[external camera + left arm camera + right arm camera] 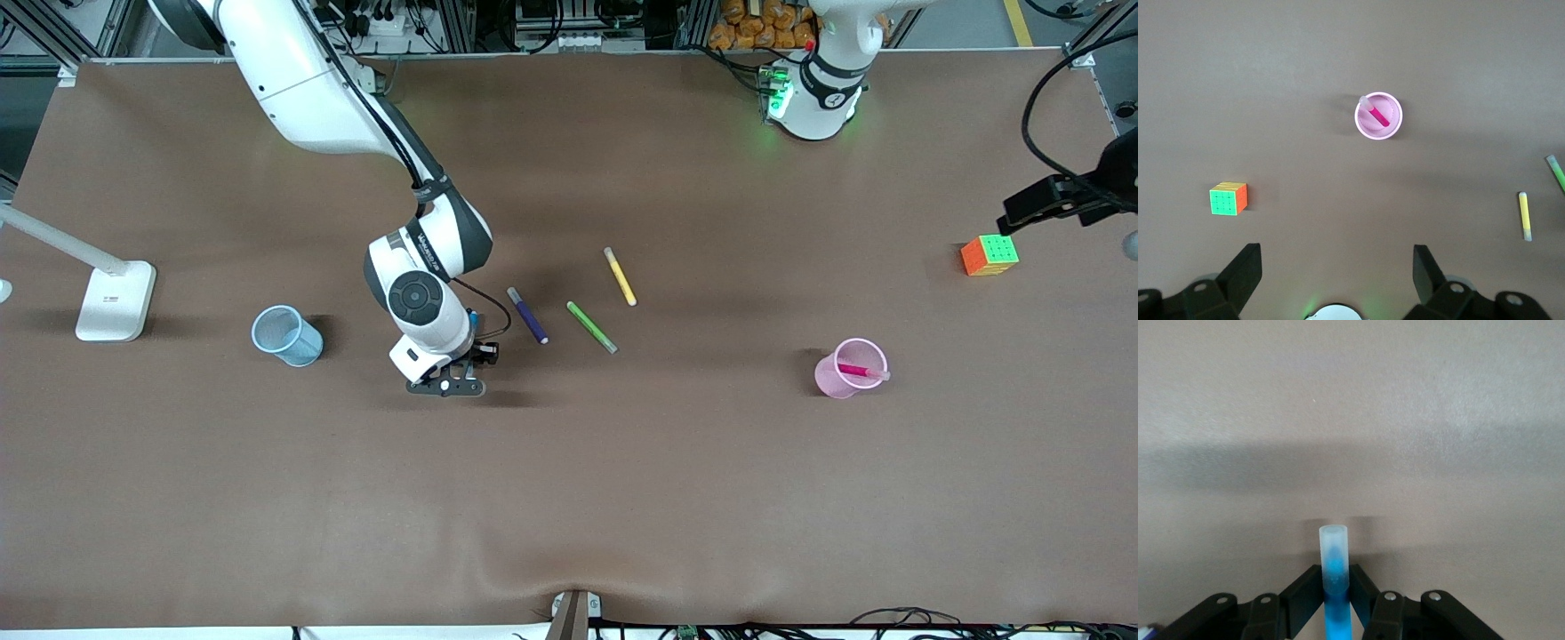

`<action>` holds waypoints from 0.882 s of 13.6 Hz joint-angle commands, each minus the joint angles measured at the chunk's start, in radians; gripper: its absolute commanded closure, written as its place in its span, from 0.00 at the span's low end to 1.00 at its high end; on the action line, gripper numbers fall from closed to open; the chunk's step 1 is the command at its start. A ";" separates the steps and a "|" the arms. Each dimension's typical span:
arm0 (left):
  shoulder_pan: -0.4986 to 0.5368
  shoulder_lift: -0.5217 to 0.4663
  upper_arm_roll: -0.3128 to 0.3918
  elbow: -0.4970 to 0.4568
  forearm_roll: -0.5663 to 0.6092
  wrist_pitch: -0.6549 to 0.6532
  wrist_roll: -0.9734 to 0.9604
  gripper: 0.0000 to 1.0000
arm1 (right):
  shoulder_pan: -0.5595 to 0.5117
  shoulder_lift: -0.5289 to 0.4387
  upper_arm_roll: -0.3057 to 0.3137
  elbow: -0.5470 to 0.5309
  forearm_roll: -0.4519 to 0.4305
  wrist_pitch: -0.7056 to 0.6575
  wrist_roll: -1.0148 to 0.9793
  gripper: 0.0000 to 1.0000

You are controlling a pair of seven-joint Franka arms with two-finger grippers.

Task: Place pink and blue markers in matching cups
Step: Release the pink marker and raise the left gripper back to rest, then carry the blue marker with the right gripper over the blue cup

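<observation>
My right gripper (449, 385) is low over the table between the light blue cup (286, 335) and the purple marker. It is shut on the blue marker (1334, 600), whose pale cap end sticks out past the fingertips (1308, 583). In the front view the wrist hides most of that marker. The pink marker (858, 371) leans inside the pale pink cup (845, 378) toward the left arm's end of the table. My left gripper (1337, 267) hangs high over the table, open and empty, looking down on the pink cup (1378, 127) and the pink marker (1375, 115).
The purple marker (527, 315), a green marker (591, 326) and a yellow marker (620, 276) lie mid-table. A colour cube (989, 255) sits at the left arm's end below my left gripper (1058, 200). A white lamp base (116, 300) stands at the right arm's end.
</observation>
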 commanded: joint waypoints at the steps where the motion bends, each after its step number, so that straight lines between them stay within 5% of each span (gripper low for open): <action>1: -0.163 -0.071 0.155 -0.090 -0.012 0.050 0.017 0.00 | -0.014 -0.032 0.008 -0.012 0.004 -0.007 -0.036 1.00; 12: -0.198 -0.054 0.195 -0.077 -0.007 0.059 0.056 0.00 | -0.077 -0.092 0.007 -0.006 0.004 -0.016 -0.252 1.00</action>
